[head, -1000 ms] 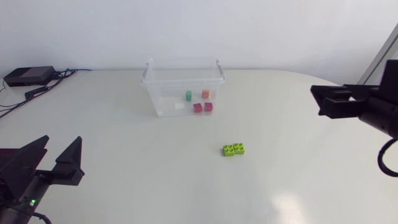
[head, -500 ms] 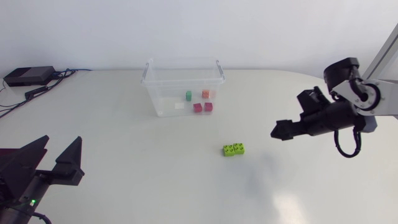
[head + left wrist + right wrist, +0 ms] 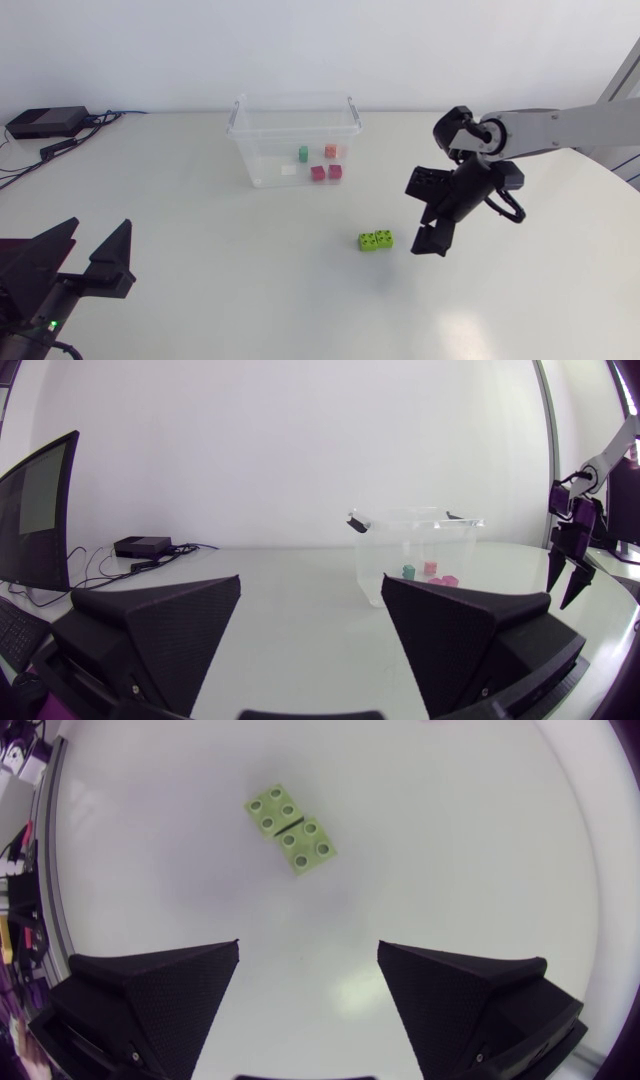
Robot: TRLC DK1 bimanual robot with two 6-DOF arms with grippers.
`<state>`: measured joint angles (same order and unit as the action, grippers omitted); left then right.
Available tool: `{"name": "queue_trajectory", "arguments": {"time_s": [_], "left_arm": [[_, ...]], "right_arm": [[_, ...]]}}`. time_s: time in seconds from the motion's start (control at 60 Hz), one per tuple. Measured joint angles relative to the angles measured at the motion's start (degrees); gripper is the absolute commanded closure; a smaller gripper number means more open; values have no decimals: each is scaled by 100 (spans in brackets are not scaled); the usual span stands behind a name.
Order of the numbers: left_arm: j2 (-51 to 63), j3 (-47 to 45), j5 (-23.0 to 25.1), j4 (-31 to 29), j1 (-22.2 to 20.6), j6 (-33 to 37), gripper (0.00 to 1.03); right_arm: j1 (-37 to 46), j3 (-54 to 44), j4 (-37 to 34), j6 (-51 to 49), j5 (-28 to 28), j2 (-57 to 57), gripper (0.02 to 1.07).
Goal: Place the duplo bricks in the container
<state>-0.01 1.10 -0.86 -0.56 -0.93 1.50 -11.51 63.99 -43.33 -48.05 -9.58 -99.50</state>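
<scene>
Two lime green duplo bricks (image 3: 376, 240) lie side by side on the white table, seen from above as the green bricks (image 3: 292, 829) ahead of my right gripper's fingers. My right gripper (image 3: 426, 214) hangs open just right of them, pointing down, nothing between its fingers. The clear plastic container (image 3: 295, 140) stands at the back middle with several small bricks inside: a green one (image 3: 303, 153), an orange one (image 3: 330, 151) and red ones (image 3: 326, 172). My left gripper (image 3: 85, 262) rests open at the near left, facing the container (image 3: 415, 550) across the table.
A black box (image 3: 45, 122) with cables sits at the far left edge of the table. Bare white table (image 3: 240, 270) lies between the container and the near edge.
My right arm has swung in from the right edge toward the middle and turned its gripper downward beside the green bricks. The left arm has stayed still.
</scene>
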Motion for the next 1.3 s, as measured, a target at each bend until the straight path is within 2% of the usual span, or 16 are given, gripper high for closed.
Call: {"name": "queue_trajectory", "arguments": {"time_s": [0.333,0.55,0.783,0.983,1.033,1.117,1.183,1.217,1.233,1.3], "left_arm": [[0,0,0,0,0,0,4],[0,0,0,0,0,0,4],[0,0,0,0,0,-2,4],[0,0,0,0,0,-2,4],[0,0,0,0,0,-2,4],[0,0,0,0,0,0,4],[0,0,0,0,0,0,4],[0,0,0,0,0,-2,4],[0,0,0,0,0,0,4],[0,0,0,0,0,0,4]], "right_arm": [[-402,1506,-520,-909,-227,-1014,7],[-708,1851,-728,-1134,-243,-1574,10],[-678,2057,-922,-1377,-238,-1794,10],[-608,2074,-925,-1563,-219,-1993,17],[-605,2063,-916,-1567,-216,-2039,28],[-621,1993,-848,-1567,-190,-2090,58],[-651,1919,-723,-1589,-109,-2116,64],[-678,1917,-697,-1589,-103,-2118,76],[-682,1917,-684,-1589,-107,-2118,78],[-713,1910,-588,-1589,-109,-2122,79]]}}
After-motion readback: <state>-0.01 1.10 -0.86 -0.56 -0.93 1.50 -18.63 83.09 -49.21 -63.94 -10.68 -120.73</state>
